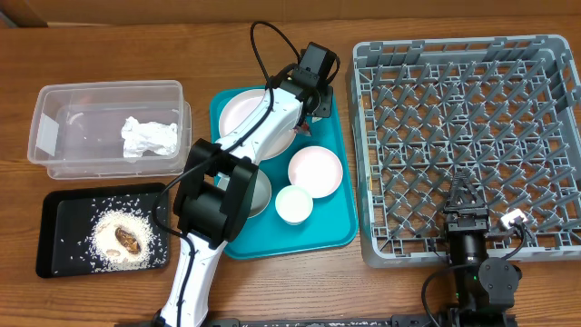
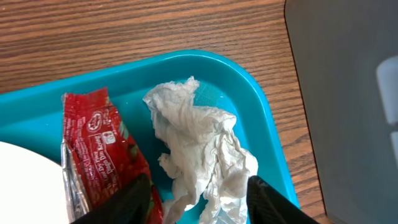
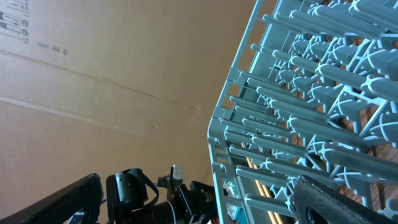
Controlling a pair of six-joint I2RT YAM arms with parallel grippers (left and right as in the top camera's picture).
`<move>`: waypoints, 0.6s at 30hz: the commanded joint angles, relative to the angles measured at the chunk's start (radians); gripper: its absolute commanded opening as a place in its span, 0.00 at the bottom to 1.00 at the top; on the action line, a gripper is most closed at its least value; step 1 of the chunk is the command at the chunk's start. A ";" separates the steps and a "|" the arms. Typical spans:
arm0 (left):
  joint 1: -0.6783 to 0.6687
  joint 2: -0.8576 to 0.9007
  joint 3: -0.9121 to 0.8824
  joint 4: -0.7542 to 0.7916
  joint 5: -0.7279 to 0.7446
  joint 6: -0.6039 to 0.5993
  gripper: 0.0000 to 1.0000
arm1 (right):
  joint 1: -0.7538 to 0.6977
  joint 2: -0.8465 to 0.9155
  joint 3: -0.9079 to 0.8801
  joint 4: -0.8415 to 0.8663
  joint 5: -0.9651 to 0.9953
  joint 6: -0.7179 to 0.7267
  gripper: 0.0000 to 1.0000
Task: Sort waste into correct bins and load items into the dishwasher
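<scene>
In the left wrist view a crumpled white napkin (image 2: pixel 199 137) lies in the far right corner of the teal tray (image 2: pixel 249 93), beside a red ketchup packet (image 2: pixel 102 149). My left gripper (image 2: pixel 199 193) is open, with one finger on each side of the napkin's near end. In the overhead view my left gripper (image 1: pixel 309 111) is over the tray's back right corner (image 1: pixel 340 118). My right gripper (image 1: pixel 463 195) is open and empty over the front of the grey dishwasher rack (image 1: pixel 472 136), whose tines also fill the right part of the right wrist view (image 3: pixel 298 93).
On the tray are a white plate (image 1: pixel 247 113), a pink-white bowl (image 1: pixel 315 170), a small white bowl (image 1: pixel 294 204) and a metal bowl (image 1: pixel 260 195) partly under my arm. A clear bin (image 1: pixel 54 127) holds a napkin (image 1: pixel 150 136). A black tray (image 1: pixel 54 227) holds rice and food scraps.
</scene>
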 commanded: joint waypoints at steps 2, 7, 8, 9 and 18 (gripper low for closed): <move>-0.016 0.013 0.001 0.003 -0.009 0.022 0.51 | -0.003 -0.007 -0.010 0.007 0.014 -0.011 1.00; -0.019 0.013 0.001 0.003 -0.009 0.022 0.52 | -0.003 -0.007 -0.010 0.007 0.013 -0.011 1.00; -0.020 0.014 0.001 0.003 -0.009 0.022 0.52 | -0.003 -0.007 -0.010 0.007 0.013 -0.011 1.00; -0.020 0.014 0.001 0.004 -0.009 0.022 0.52 | -0.003 -0.007 -0.010 0.007 0.013 -0.011 1.00; -0.019 0.044 0.001 0.004 -0.014 0.022 0.55 | -0.003 -0.007 -0.010 0.007 0.013 -0.011 1.00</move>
